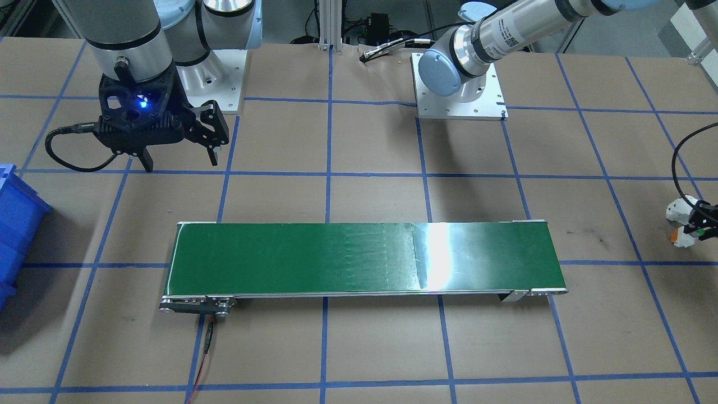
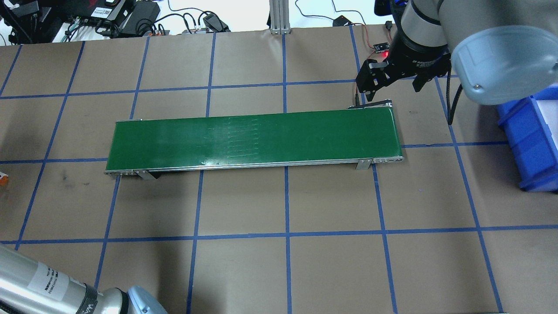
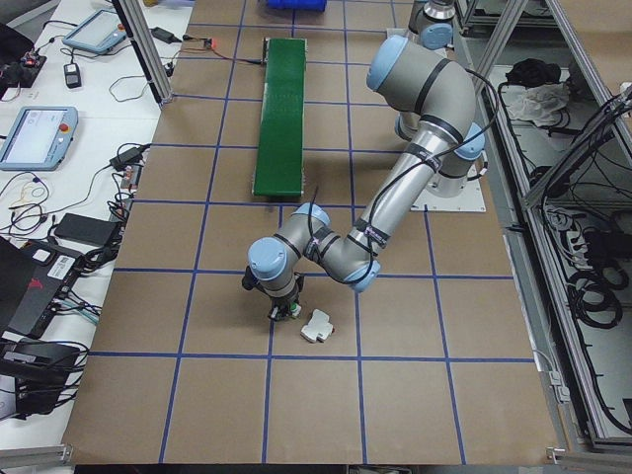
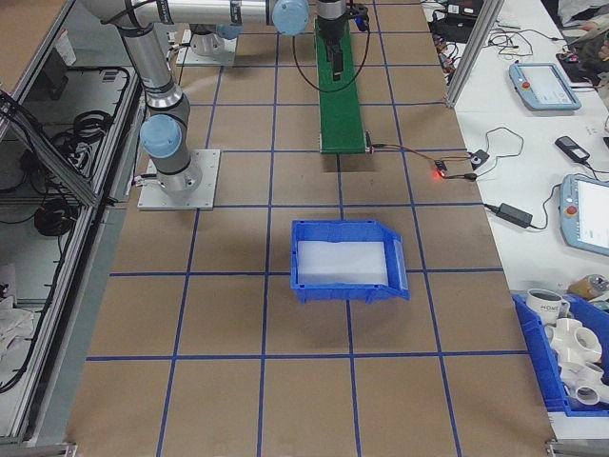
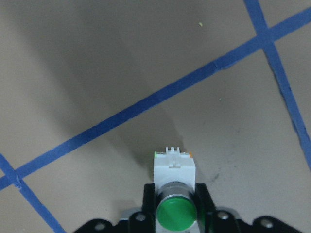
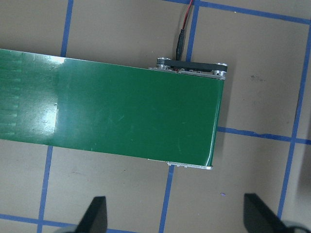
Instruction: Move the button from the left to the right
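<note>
The button, a green cap on a white squarish body, sits between the fingers of my left gripper, which is shut on it, low over the brown table paper. From the front it shows at the far right edge as a white and orange piece under the left gripper. In the left side view the left gripper is beside a white block. My right gripper is open and holds nothing. It hovers by the belt's right end, its fingers spread wide.
The long green conveyor belt lies across the table's middle, with a red and black wire at its right end. A blue bin stands on the robot's right. A second white block lies by the left gripper.
</note>
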